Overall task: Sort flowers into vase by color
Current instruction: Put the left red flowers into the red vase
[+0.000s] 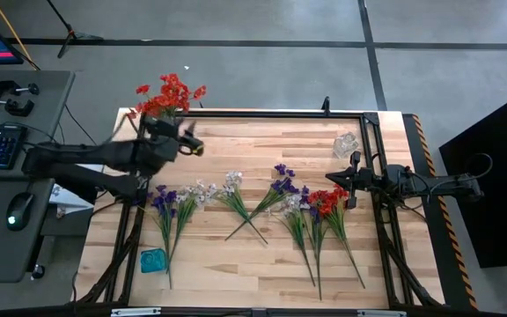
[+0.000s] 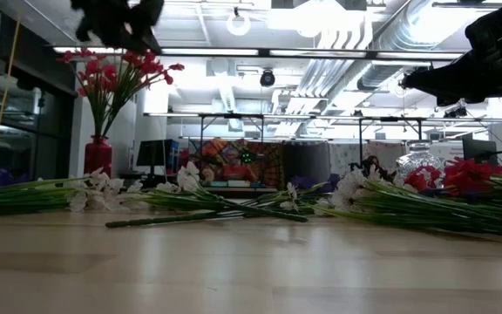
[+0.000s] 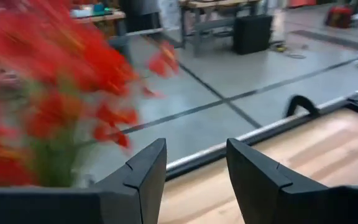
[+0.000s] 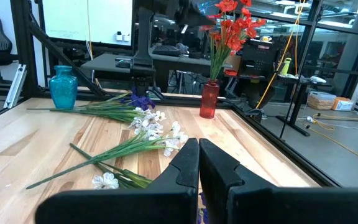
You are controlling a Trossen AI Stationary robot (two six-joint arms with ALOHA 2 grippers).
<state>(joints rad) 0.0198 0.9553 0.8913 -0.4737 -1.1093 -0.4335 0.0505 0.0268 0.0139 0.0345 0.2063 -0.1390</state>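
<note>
Two red flowers [image 1: 326, 204] lie beside the shut, empty right gripper [image 1: 356, 179], stems running away from the red vase [image 4: 209, 99]; left gripper [image 1: 187, 143], jaws apart and empty, hovers by that vase

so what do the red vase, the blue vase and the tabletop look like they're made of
Red vase: looks like translucent coloured glass, smooth and shiny, though plastic is possible. Blue vase: likewise see-through and glossy, probably tinted glass. Tabletop: pale wood in jointed strips with visible grain, satin finish.
</note>
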